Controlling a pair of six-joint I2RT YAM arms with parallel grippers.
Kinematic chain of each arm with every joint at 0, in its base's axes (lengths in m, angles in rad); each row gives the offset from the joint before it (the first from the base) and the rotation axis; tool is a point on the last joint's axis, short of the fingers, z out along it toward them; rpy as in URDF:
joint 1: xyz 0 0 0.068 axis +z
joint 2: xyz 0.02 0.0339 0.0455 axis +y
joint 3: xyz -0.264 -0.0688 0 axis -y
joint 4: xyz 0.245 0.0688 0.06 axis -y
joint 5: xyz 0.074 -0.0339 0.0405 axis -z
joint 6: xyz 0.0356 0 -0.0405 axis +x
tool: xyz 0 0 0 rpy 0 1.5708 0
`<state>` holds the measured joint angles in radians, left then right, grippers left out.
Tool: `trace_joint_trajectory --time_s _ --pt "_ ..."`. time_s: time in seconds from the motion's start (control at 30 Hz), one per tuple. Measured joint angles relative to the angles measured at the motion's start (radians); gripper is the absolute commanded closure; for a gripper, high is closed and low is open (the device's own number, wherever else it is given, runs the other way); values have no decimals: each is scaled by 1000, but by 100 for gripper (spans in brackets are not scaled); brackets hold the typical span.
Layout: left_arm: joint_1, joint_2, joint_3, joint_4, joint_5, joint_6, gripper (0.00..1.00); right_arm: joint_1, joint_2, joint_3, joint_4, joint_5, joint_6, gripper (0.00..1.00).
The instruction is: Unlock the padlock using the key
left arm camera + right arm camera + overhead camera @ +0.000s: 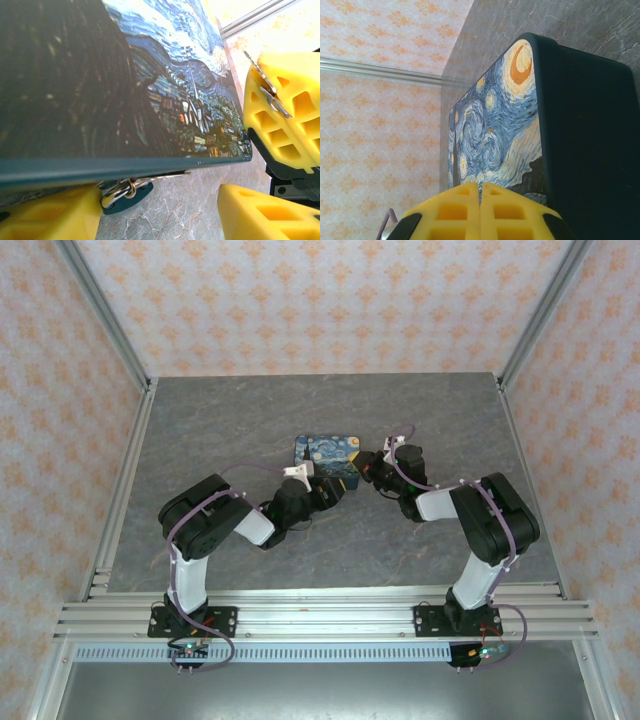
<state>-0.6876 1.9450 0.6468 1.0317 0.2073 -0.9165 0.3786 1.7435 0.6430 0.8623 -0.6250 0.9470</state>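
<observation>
Left gripper (155, 217), jaws part-open and empty, straddles the padlock (126, 194), which hangs from the latch on the painted box's (100, 90) near side, apparently to steady it. Right gripper (480, 200), closed, pinches the key (267, 90) (tip protruding, presumably for insertion).

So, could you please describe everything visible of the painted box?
The painted box is rectangular, round-cornered, its lid printed with a swirling blue and yellow night sky, its sides dark teal. It lies flat, lid up, centrally on the grey table, the left hand at its near edge, the right hand at its right end; contact unclear.
</observation>
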Motion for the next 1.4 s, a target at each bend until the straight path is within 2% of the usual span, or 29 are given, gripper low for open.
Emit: trace_joint_trajectory --time_s 0.03,0.07,0.47,0.9,1.1,1.4 --pt "-2 0 8 -13 -1 2 47 0 0 1 0 0 0 100" --pt "-7 2 19 -30 -2 8 48 0 2 2 0 0 0 100" --pt "-33 10 47 -70 -37 23 43 0 17 11 14 0 7 100" --pt "-33 39 2 65 -90 -113 52 -1 21 11 21 -1 8 100" --pt "-46 39 -8 80 -111 -132 58 -1 23 11 25 -2 8 100" --pt "-67 39 -15 80 -147 -134 60 -2 39 12 55 -4 11 100"
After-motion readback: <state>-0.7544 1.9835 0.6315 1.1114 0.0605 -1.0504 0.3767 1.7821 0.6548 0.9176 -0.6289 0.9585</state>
